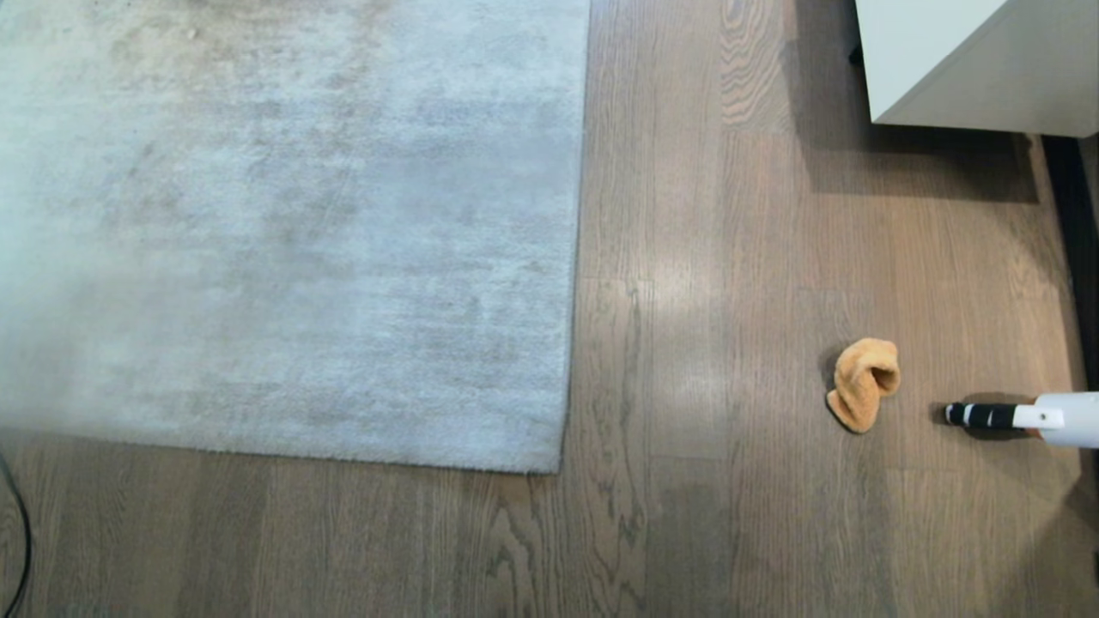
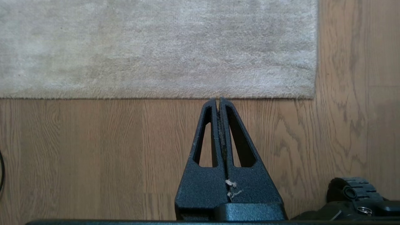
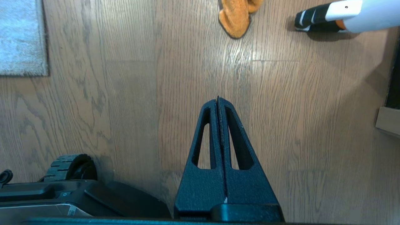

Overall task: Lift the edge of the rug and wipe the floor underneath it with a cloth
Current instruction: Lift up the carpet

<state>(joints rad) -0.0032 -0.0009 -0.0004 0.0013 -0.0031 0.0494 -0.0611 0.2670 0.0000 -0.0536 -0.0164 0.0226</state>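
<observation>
The rug [image 1: 283, 232] runs off the head view at its top and left; its edge [image 1: 573, 257] lies flat on the floor [image 1: 704, 515]. The cloth [image 1: 864, 382] sits crumpled on bare planks, well apart from the rug, near a white-and-black tool [image 1: 1022, 417] cut off at the right. Left pincer [image 2: 218, 100] and right pincer [image 3: 217, 99] are each pressed together, empty, above the floor

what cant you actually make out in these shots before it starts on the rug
- Floor under the rug: hidden in every view, since the rug edge lies flat.
- Rug's full extent: cut off by the head view's top and left edges.
- White and black tool beside the cloth: cut off by the head view's right edge.
- White furniture: only a corner shows.
</observation>
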